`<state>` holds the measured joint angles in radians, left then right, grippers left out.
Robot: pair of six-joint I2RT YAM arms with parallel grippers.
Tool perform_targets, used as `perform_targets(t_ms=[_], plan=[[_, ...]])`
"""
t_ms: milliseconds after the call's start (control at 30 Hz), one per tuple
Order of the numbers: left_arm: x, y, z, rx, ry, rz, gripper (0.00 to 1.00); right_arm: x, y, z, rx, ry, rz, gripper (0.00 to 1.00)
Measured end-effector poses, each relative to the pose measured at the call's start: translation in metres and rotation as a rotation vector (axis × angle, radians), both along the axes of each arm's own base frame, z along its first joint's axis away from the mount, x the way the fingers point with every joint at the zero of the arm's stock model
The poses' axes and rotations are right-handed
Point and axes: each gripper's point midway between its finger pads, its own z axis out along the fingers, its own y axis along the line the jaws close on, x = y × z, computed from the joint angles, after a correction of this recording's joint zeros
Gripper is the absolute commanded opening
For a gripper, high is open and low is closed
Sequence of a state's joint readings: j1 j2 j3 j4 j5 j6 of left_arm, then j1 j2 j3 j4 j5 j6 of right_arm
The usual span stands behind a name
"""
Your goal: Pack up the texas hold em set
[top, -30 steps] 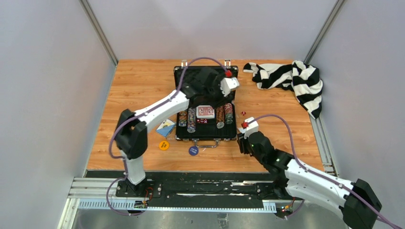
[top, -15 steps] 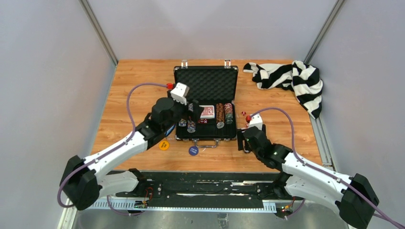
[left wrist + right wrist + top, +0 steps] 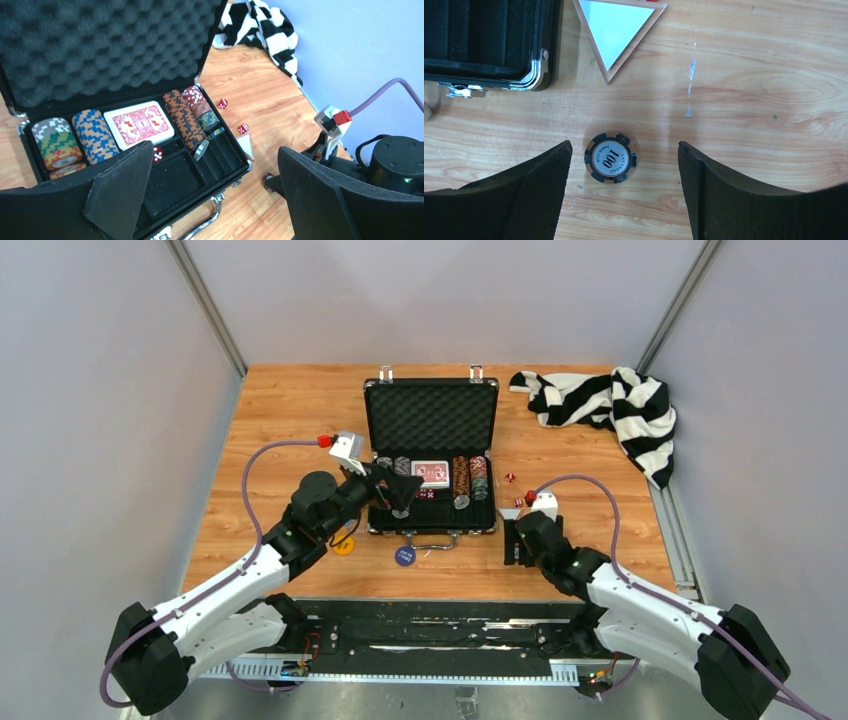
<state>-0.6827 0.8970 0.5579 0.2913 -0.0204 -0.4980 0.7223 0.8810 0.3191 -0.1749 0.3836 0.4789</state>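
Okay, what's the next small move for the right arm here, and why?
Probably lower the right tool straight down and close it on the round dark-edged poker chip marked 100. The chip lies flat on the wooden table, outside the open black briefcase, and it already sits between the tool's open fingers, untouched.

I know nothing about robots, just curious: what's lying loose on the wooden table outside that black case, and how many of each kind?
Red dice: 2
Round buttons: 2 (one blue, one orange)
Poker chip marked 100: 1
White plastic triangle, partly in view: 1
Striped cloth: 1
Total: 7 that show; the arms may hide more.
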Motion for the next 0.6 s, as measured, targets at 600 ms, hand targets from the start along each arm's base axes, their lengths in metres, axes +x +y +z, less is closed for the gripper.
perform_targets(t_ms=[600], plan=[[0.002, -0.003, -0.019, 0.008, 0.065, -0.007, 1.00, -0.002, 0.010, -0.017, -0.024, 0.102, 0.019, 0.59]])
